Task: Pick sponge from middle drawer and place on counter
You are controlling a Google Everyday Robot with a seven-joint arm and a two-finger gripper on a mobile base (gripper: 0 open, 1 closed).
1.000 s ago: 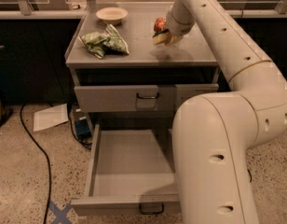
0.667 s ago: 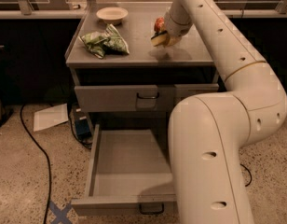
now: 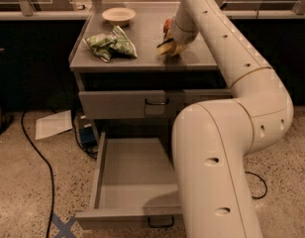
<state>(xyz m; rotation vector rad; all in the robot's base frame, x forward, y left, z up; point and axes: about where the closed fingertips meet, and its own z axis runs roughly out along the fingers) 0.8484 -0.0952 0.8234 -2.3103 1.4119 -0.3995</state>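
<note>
White robot arm [image 3: 227,172] fills the right foreground and reaches up and over the cart. Counter [image 3: 142,58]: flat grey top. Middle drawer [image 3: 132,177] is pulled well out below, grey tray floor showing. The drawer above it [image 3: 123,104] sits slightly out. Green-and-white snack bag [image 3: 112,44] lies on the counter's left half; pale bowl [image 3: 119,16] stands behind it near the far edge. Gripper [image 3: 170,43] is low over the counter's right half. Sponge [image 3: 166,48] is at its tip, yellow foam visible, at the counter surface. The gripper is clamped on it.
</note>
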